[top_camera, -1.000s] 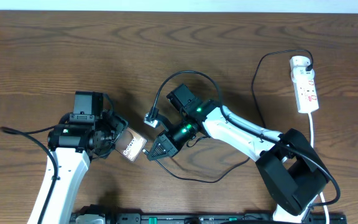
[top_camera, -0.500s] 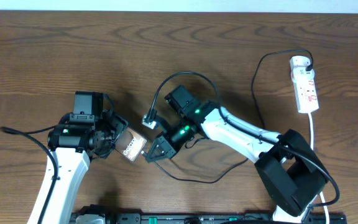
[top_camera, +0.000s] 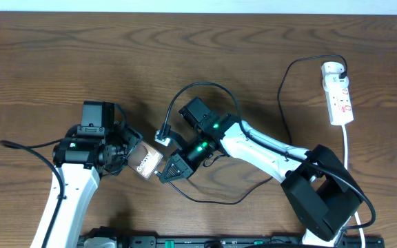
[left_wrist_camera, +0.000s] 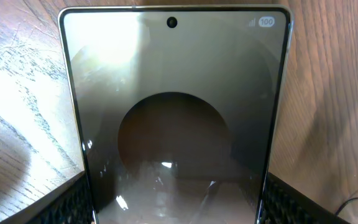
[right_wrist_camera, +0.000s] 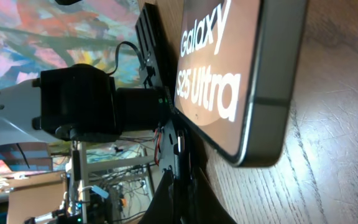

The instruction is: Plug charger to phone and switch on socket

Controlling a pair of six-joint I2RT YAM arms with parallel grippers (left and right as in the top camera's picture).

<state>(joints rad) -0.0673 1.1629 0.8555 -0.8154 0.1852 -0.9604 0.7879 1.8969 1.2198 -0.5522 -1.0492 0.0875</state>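
The phone is held tilted well above the table by my left gripper, whose fingers are shut on its two long edges; its screen fills the left wrist view. My right gripper is shut on the connector end of the charger, right next to the phone's lower right end. In the right wrist view the phone's screen with its "Galaxy S25 Ultra" lettering hangs just above my shut fingers. The connector tip is close to the phone's edge. The socket lies far right with the charger's black plug in it.
The black cable loops above my right arm, and another stretch runs under it and up the right side to the strip. The small white thing at the looping cable is my right wrist camera. The strip's white cord runs down the right edge.
My right gripper has moved a little left and down with the connector, closer to the phone's end. The left arm and the phone have stayed put.
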